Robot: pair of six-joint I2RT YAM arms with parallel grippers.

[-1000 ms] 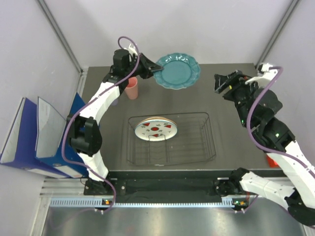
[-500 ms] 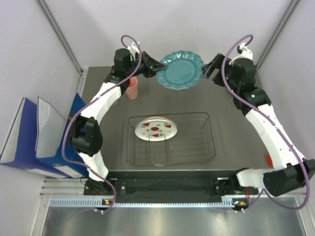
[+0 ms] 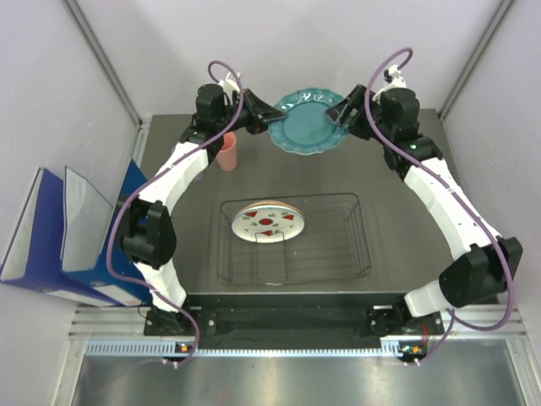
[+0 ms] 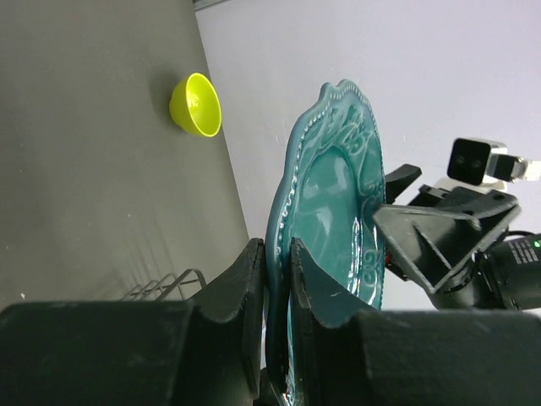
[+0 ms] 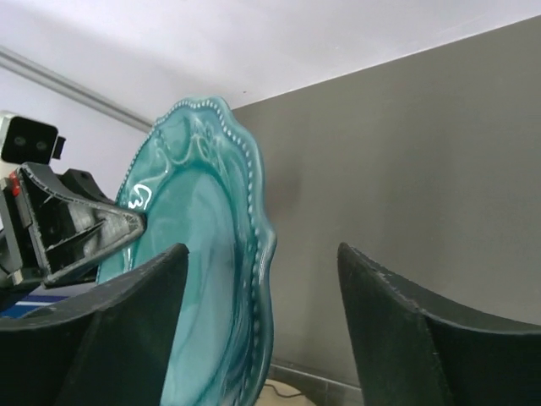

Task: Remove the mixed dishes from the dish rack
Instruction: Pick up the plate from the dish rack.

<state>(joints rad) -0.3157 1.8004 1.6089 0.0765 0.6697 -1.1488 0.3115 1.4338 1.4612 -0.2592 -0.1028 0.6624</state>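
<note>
Upper centre: left pincer (image 3: 269, 121) clamped on the teal scalloped plate (image 3: 308, 127)'s left rim; right pincer (image 3: 345, 114), spread apart, straddles the opposite rim.

Aloft, roughly level: teal scalloped plate (image 3: 308, 123); in dark wire dish rack (image 3: 338, 241) (left end): white plate with red marks (image 3: 267, 222).

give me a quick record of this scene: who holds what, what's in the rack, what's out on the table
left pincer: shut on the teal plate rim, plate held off the table
right pincer: open, fingers either side of the plate's opposite rim
dish rack: white plate with red marks inside
table: salmon-pink cup, yellow-green bowl
</note>
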